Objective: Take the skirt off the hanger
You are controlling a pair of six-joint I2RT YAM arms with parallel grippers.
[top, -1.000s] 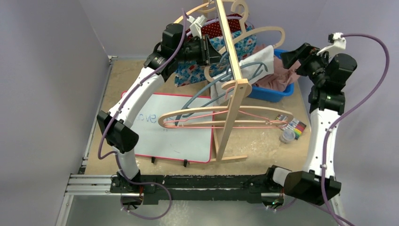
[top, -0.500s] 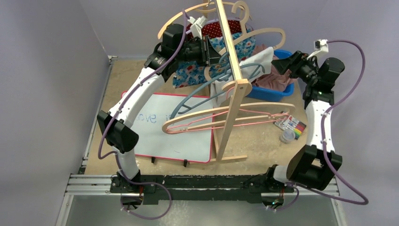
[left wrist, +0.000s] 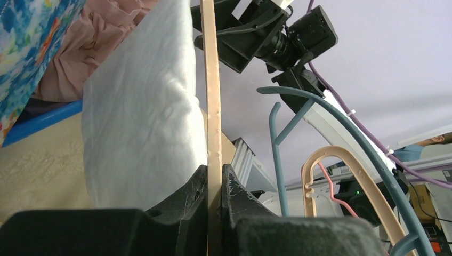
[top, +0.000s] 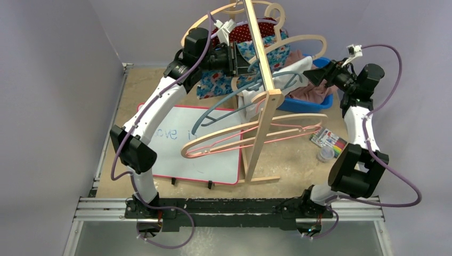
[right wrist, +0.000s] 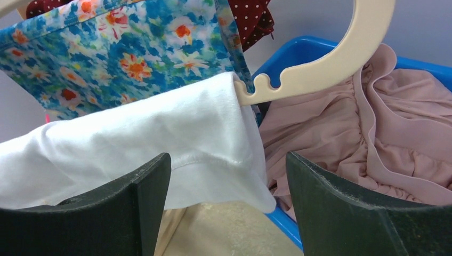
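Note:
A white skirt point(top: 295, 68) hangs over a cream wooden hanger point(top: 298, 40) on the rack. In the right wrist view the skirt point(right wrist: 160, 136) drapes from the hanger's notched end point(right wrist: 320, 69). My right gripper point(right wrist: 228, 160) is open, one jaw on each side of the skirt's lower corner without touching it; from above it point(top: 313, 76) sits just right of the cloth. My left gripper point(left wrist: 214, 173) is shut on a thin wooden strip point(left wrist: 212, 106), apparently the hanger seen edge-on, with the skirt point(left wrist: 144, 106) against its left side. From above, this gripper point(top: 242, 57) is at the rack's rail.
Behind the skirt, a blue bin point(top: 309, 105) holds pink cloth point(right wrist: 384, 122). A floral garment point(top: 218, 80) and a red dotted one point(top: 250, 29) hang on the wooden rack point(top: 261, 133). Lower down, empty hangers point(top: 256, 133) dangle. A whiteboard point(top: 181, 154), marker pack point(top: 330, 140) and small jar point(top: 325, 154) lie on the table.
My right arm has swung left and forward to the skirt's corner, and its jaws have narrowed a little. The empty hangers have swayed. My left gripper has kept its grip and place.

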